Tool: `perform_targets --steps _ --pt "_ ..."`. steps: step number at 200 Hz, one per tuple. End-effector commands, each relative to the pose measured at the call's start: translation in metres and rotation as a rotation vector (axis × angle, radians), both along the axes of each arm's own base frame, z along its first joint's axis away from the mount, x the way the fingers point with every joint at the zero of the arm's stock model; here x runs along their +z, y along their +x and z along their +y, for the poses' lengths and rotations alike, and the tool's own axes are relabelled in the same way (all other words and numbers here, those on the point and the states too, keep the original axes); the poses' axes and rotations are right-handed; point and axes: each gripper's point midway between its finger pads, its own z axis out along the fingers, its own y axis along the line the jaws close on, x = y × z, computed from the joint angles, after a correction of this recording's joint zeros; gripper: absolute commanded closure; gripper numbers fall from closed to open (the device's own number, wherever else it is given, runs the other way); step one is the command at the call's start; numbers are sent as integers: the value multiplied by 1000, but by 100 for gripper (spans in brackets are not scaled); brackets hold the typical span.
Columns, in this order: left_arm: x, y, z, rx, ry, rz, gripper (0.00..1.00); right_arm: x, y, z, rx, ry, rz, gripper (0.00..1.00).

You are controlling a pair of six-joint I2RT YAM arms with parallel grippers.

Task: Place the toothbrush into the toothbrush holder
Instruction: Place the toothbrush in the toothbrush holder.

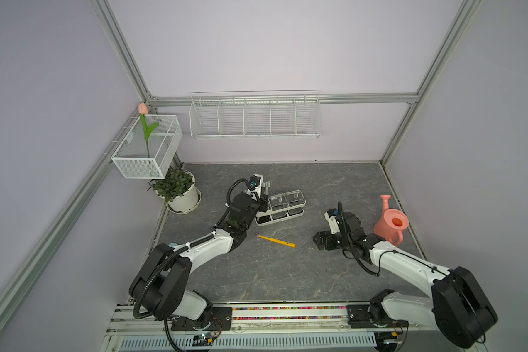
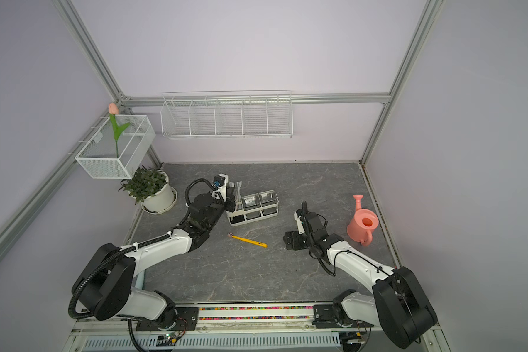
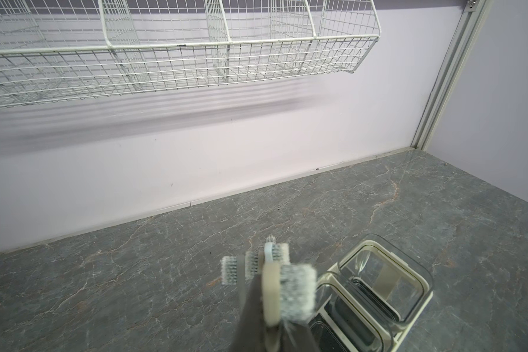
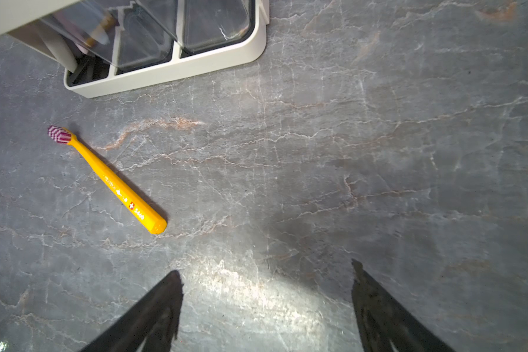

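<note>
Left claw: the left claw [image 3: 271,304] is pressed together on the handle of a cream toothbrush [image 3: 270,283] and holds it bristles-up at the end section of the toothbrush holder [image 1: 281,220], the end opposite its two clear cups [image 3: 384,274].
Cream toothbrush: it stands roughly upright in the pinch, over or in that end section. How deep the handle sits cannot be told, because the arm hides that section in both top views.
Other brush heads: a few more bristle heads [image 3: 230,269] show just beside the held one, blurred. They look like brushes already standing in the same section.
Clear cups: both appear empty.
Yellow toothbrush: the yellow toothbrush [image 1: 276,240] lies flat on the desk [image 1: 272,274], near the holder on its robot-facing side and apart from it. Nothing touches it.
Right claw: the right claw [image 4: 265,274] is spread wide and empty, low over the desk. It is well apart from the holder, out past its clear-cup end, and the yellow toothbrush lies off to its left, in front of the holder's near side.
Done: one toothbrush is gripped and brought to the holder.
Left: by my reading, the cream toothbrush has yet to be let go so that it rests in the section on its own. If the yellow toothbrush also counts, its pick-up and placing are not yet begun.
Progress: late in the placing step for the held brush, and about halfway if both brushes belong to the task.
</note>
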Motion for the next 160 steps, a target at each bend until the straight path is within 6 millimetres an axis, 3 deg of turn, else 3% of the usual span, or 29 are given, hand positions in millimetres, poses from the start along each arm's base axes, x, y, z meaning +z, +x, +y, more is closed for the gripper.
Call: perform_targets --steps 1,160 --pt "-5 3 1 11 -17 3 97 6 3 -3 -3 -5 -18 11" --pt "-28 10 1 42 -36 65 96 5 5 -3 -13 2 -32 11"
